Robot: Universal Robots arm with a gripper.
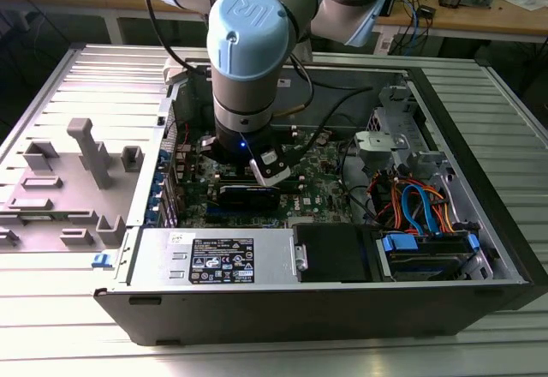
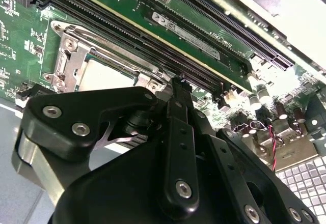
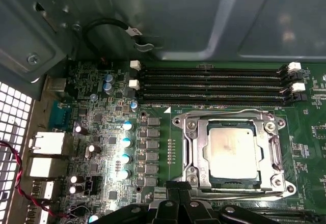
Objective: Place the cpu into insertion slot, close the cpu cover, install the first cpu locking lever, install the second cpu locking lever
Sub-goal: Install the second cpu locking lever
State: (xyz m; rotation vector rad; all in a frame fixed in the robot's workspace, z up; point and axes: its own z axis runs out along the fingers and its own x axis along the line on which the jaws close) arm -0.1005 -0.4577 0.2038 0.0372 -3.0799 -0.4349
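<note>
Item: small flat square cpu with silvery-grey metal top (image 3: 232, 151), seated flat in the square insertion slot with silvery metal rim (image 3: 189, 155) on the green motherboard (image 3: 109, 147). In the second wrist view the same chip (image 2: 104, 76) shows pale inside the socket frame (image 2: 69, 56). Being square, it has no long axis; its edges run parallel to the socket rim and to the long black memory slots (image 3: 211, 84) just beside the socket.

Item: thin silvery metal cpu cover with square window (image 3: 275, 147), lying down over the chip, its frame bordering the chip's edges and the metal top showing through the window.

Item: black pincer (image 2: 175, 89), directly beside the socket, its tip at the socket edge farthest from the memory slots in the first wrist view (image 3: 175, 191). Its dark body overlaps one corner of the socket frame in the second wrist view. Its fingers are together; nothing can be seen held.

Item: open black desktop computer case (image 1: 479, 223), lying on its side on a ribbed grey metal desk (image 1: 479, 86). The grey and pale-blue robot arm (image 1: 248, 43) reaches down into the case over the board.

Item: grey moulded parts holder (image 1: 81, 180), on the desk at the exterior view's left of the case.
</note>
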